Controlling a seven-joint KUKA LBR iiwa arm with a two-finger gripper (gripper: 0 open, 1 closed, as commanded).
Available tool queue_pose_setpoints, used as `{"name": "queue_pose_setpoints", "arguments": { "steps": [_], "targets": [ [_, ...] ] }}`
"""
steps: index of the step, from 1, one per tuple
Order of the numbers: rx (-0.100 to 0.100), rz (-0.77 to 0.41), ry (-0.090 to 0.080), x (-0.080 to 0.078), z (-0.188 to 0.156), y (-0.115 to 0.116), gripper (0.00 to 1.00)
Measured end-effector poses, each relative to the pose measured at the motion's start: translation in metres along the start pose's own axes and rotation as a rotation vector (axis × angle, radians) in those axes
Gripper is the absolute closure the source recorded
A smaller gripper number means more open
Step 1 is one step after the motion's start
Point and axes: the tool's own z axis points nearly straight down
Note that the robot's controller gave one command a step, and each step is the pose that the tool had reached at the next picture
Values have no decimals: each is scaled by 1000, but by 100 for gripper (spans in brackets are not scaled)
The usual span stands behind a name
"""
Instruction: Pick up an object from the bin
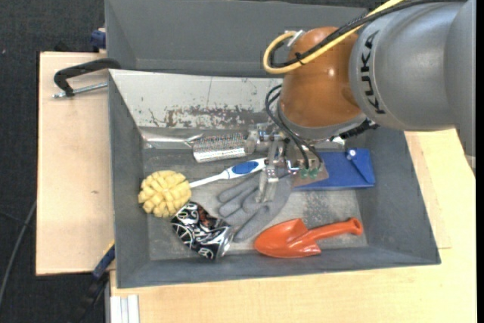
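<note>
**A:** In the camera view, where is the pincer?

**B:** The pincer (274, 176) hangs low near the middle of the bin (128, 163), under the orange wrist cover (318, 83). It points down at the upper end of a grey glove (246, 206), which lies flat on the bin's floor.

**A:** Does it have hold of something?

**B:** I see nothing in it. How far it is open, I cannot tell, because its tip blends with the cables and with the glove behind it. Whether it touches the glove or stays just above it, I also cannot say.

**A:** What lies around it?

**B:** A white and blue toothbrush (231, 172) lies just beside it on the left, and its handle leads to a yellow knobbly ball (164, 193). A silver hairbrush (223, 144) rests against the back wall. A blue flat piece (349, 169) lies on the right. An orange toy shovel (302, 237) and a black and white crumpled pouch (200, 231) lie at the front.

**A:** Why are they all so close together?

**B:** I think the walls slope inward, so loose things slide to the small floor. The glove is soft and in the centre, so I judge it the likely thing to pick, but the toothbrush is near enough to be caught with it.
</note>
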Motion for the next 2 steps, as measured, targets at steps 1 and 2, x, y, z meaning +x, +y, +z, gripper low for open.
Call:
{"name": "queue_pose_setpoints", "arguments": {
  "steps": [1, 2],
  "targets": [
    [-1, -3, 10, -4, 62, 8, 0],
    [0, -26, 4, -6, 59, 8, 0]
  ]
}}
